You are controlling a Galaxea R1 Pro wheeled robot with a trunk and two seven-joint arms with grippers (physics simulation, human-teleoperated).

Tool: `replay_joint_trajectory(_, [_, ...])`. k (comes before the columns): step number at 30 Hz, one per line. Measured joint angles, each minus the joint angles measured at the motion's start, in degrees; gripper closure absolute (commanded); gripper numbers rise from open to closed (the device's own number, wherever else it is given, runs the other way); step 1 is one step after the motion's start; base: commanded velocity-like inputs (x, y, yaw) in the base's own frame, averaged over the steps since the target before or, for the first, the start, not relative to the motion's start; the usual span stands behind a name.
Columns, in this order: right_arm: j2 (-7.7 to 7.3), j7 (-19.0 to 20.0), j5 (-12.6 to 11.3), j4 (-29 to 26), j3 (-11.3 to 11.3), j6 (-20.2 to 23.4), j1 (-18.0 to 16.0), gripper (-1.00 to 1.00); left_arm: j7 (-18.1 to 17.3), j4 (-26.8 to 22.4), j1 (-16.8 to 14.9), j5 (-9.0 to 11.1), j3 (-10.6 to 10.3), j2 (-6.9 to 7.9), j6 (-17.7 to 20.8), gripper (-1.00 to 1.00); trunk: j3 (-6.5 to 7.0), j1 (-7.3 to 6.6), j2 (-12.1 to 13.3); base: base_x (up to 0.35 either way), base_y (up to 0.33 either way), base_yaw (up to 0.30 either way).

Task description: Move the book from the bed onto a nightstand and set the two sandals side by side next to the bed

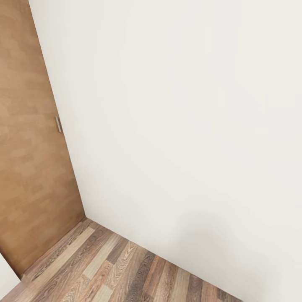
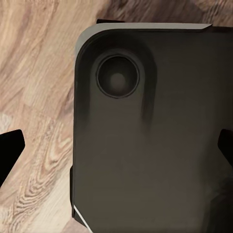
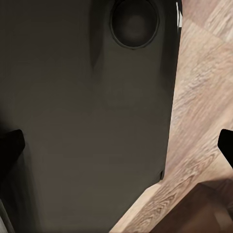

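I face a corner of the bedroom: a plain white wall (image 1: 180,126) meets a brown wooden door (image 1: 29,159) above a wood-plank floor (image 1: 113,268). The book, the bed, the nightstands and the sandals are out of view. In the left wrist view my left gripper (image 2: 119,148) is open, its dark fingertips (image 2: 10,151) far apart at the picture's edges with nothing between them. My right gripper (image 3: 119,145) is open as well, its fingertips (image 3: 10,145) wide apart and empty. Both hang over the robot's own dark base.
The door carries a small metal handle (image 1: 58,124) and stands close on the left. The wall fills the way ahead. The robot's dark grey base panel (image 2: 155,145) (image 3: 87,121) lies under both grippers, with plank floor (image 2: 39,87) (image 3: 204,97) beside it.
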Motion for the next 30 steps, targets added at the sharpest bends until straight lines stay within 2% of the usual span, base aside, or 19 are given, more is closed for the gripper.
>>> replay_joint_trajectory(30, [0.00, 0.0, 0.0, 0.0, 0.0, 0.0, 0.0, -1.00, 0.0, 0.0, 0.0, 0.0, 0.0, -0.02, 0.0, -1.00, 0.00, 0.00, 0.0, 0.000, 0.000, -0.068])
